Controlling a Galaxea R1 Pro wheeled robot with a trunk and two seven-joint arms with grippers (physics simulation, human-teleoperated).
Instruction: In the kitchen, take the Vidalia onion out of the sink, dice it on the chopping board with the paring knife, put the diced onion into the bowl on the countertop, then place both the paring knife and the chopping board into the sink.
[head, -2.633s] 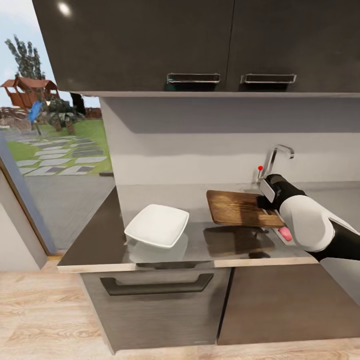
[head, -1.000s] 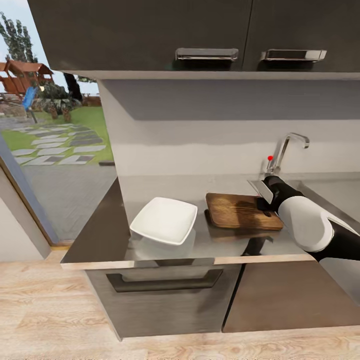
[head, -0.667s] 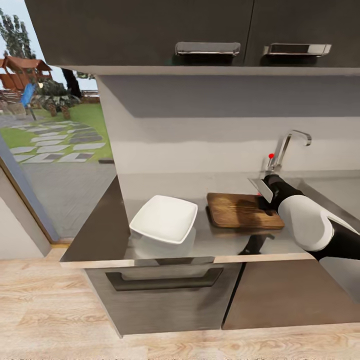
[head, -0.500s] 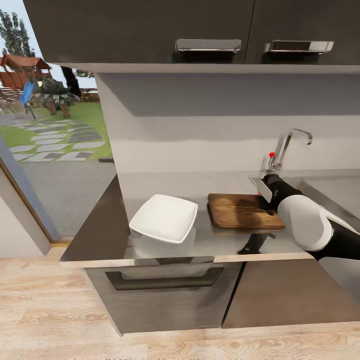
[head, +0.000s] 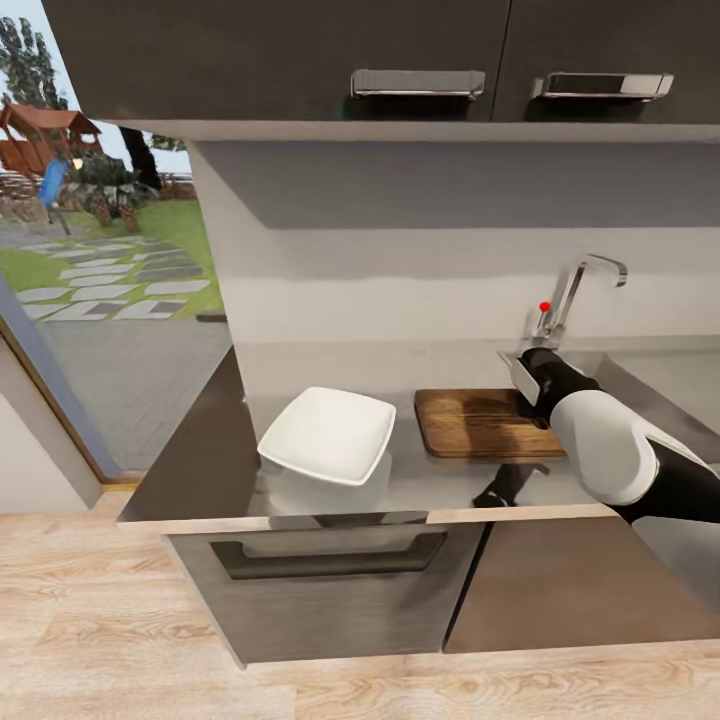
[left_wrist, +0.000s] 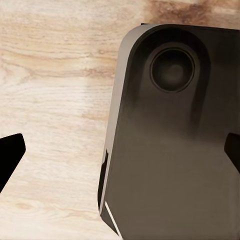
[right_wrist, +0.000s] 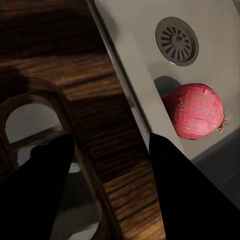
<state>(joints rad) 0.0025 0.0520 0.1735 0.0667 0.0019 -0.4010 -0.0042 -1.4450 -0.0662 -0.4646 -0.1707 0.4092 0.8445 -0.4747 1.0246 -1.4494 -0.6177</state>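
Head view: the chopping board lay flat on the grey surface right of centre in the frame, with the white bowl near it at centre-left, the two apart. The right gripper sat at the board's right end, beside the chrome faucet with its red knob at the right of the frame; the white and black right forearm ran off toward the lower right edge. Dark upper cabinets crossed the top of the frame, and a garden showed through a window at the upper left. Left wrist view: a dark rounded robot body part covered the right portion of the frame over a light wood floor; black fingertips showed at the left and right edges, set wide apart with nothing between them, so the left jaws were released. Right wrist view: the board's dark wood grain occupied the left and centre, its handle slot at the left. Two black fingers showed at the bottom of the frame, one overlapping the slot end of the board and one just outside the board's edge, over the sink's edge; whether the jaws were clenched on the board could not be told. The sink took the upper right, with its round drain at the top and the reddish onion resting on the basin floor below it, at the right of the frame.
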